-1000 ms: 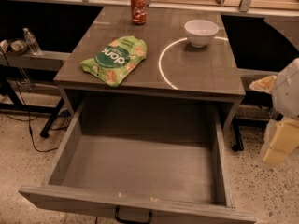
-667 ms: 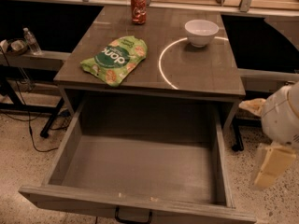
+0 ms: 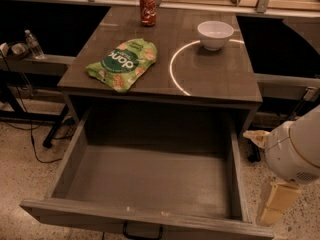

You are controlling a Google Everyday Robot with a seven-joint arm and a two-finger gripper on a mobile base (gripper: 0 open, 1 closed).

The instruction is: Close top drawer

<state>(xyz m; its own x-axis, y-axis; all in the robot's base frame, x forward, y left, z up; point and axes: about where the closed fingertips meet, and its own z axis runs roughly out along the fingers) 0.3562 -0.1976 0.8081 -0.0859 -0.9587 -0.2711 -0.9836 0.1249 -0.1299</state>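
The top drawer [image 3: 145,184] is pulled far out from under the grey table, its deep grey box empty. Its front panel [image 3: 90,213] runs along the bottom edge of the view, with the small black bar handle [image 3: 142,232] centred on it. My gripper [image 3: 260,176] is at the right, just outside the drawer's right side wall [image 3: 236,169] near its front corner. It is open and holds nothing. One cream finger [image 3: 256,137] points left and the other [image 3: 274,204] points down. The white rounded arm body [image 3: 296,151] hides the rest.
On the table top [image 3: 220,79] lie a green snack bag [image 3: 124,64], a white bowl [image 3: 215,34] and a red can [image 3: 148,9]. A water bottle [image 3: 34,44] stands on a rail at the left. Cables trail on the speckled floor [image 3: 22,154].
My arm and gripper have moved left and down, from the right edge of the view toward the drawer's right front corner. The drawer has not moved.
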